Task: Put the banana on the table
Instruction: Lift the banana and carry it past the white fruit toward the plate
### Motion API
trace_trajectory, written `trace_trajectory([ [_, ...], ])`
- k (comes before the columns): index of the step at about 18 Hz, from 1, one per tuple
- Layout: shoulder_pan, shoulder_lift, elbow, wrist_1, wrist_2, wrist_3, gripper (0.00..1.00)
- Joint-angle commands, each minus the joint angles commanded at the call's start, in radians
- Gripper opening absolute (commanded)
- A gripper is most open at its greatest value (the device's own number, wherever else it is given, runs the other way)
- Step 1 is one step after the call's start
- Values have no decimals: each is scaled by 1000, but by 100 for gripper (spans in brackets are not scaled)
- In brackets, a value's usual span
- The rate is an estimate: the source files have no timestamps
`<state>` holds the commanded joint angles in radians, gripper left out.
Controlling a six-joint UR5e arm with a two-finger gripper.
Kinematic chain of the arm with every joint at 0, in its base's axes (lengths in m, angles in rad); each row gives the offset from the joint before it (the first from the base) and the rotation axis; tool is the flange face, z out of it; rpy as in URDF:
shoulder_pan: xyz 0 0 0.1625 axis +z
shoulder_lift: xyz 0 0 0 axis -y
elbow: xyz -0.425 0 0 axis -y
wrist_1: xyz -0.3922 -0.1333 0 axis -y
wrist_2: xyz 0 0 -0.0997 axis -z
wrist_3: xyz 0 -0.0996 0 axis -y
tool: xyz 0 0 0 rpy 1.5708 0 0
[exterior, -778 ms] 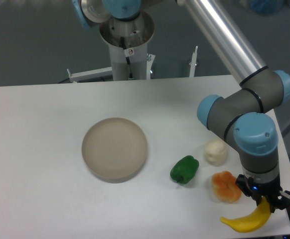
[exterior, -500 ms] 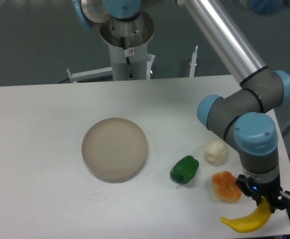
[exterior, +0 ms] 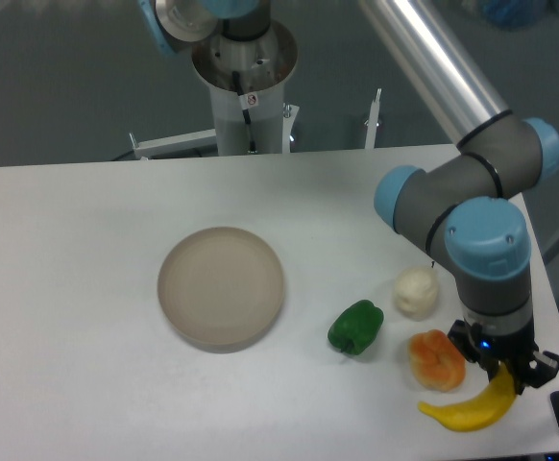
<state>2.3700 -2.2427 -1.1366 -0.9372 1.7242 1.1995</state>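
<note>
In the fixed camera view, the banana [exterior: 464, 413] was held well above the near right corner of the table [exterior: 78, 288], its tail end pinched by the gripper [exterior: 506, 376] and its free tip pointing left; its underside was clear of the tabletop; the lumpy orange-brown bread roll sat just beside it, to the left of the arm's wrist, with a white round object [exterior: 416, 292] behind that and a green pepper [exterior: 356, 326] further left; the round beige plate [exterior: 221, 284] stood well apart, near the table's middle, bare of anything. The banana seemed held at one end and was still being lifted a little; judged from this, the placing was yet to come, the release not yet made. The gripper's fingers stood close together, clamped on the banana's end and little wider than the fruit's thickness; nothing else touched them.
</note>
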Motion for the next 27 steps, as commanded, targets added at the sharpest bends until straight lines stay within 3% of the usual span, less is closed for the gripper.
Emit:
trace_trajectory([
  [8, 60, 129, -179, 3, -12, 97, 35],
  [15, 126, 236, -368, 14, -41, 267, 35],
  [20, 192, 337, -549, 15, -115, 379, 35],
  [27, 201, 456, -767, 17, -123, 394, 34],
])
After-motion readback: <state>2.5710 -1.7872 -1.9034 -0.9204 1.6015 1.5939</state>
